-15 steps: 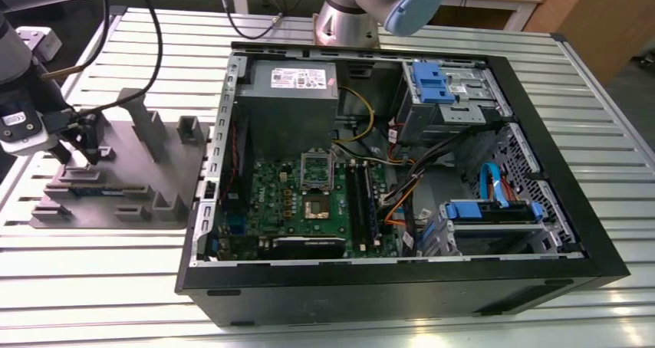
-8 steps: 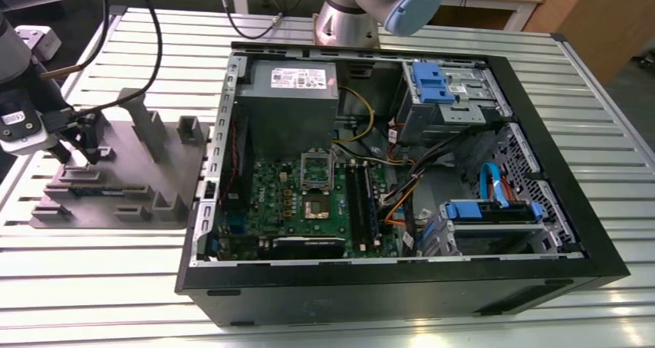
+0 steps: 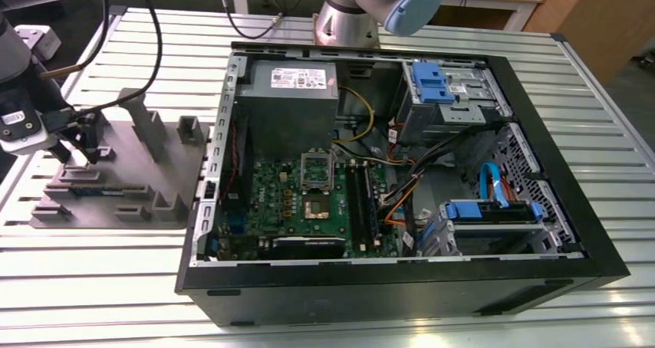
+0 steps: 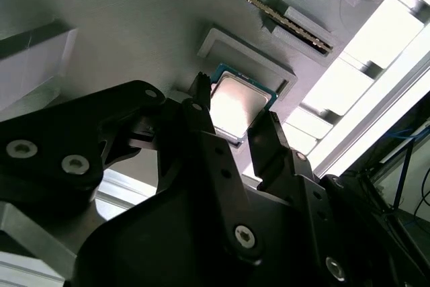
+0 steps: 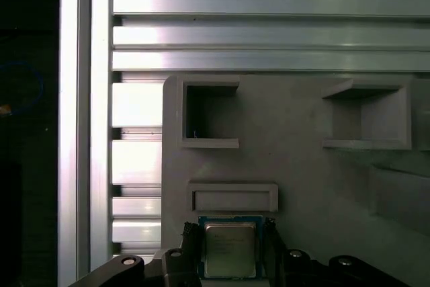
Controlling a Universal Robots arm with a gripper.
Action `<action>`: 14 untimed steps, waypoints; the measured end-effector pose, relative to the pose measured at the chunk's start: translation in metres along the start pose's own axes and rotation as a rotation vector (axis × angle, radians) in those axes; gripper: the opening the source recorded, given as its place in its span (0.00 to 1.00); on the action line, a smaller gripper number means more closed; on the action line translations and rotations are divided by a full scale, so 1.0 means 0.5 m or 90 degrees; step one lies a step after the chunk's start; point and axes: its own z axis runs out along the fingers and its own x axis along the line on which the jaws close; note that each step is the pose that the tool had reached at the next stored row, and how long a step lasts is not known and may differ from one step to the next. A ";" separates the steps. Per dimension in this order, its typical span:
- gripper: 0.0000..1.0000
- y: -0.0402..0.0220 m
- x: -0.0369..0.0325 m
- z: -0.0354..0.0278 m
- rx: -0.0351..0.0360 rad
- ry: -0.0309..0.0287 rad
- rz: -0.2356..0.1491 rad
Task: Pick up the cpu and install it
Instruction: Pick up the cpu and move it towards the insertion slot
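Hangs low over the grey fixture (image 3: 133, 175) at the exterior view's left, on the slatted counter (image 3: 92, 287), well apart from the open computer case (image 3: 532, 233). In the second wrist view, straddles the cpu (image 4: 236, 102) with the claw (image 4: 235, 126) spread: one finger (image 4: 205, 122) along one edge, its partner along the opposite edge, both close in. Cannot tell whether the pads touch. Keeps the cpu flat in a shallow pocket of the fixture, silvery top up, centred between the tips in both wrist views, so straight below the claw, not off to a side. Being square, offers no long axis to favour. Judged as the pick-up step, cpu not yet lifted. Motherboard socket (image 3: 319, 202) inside the case looking unfilled.
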 end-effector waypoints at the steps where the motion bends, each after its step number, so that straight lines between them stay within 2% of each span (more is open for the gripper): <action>1: 0.47 0.000 0.000 0.000 0.0000 -0.0001 0.000; 4: 0.47 0.000 0.000 -0.006 0.0008 0.0000 0.000; 14: 0.47 0.000 0.000 -0.006 0.0016 0.0000 0.000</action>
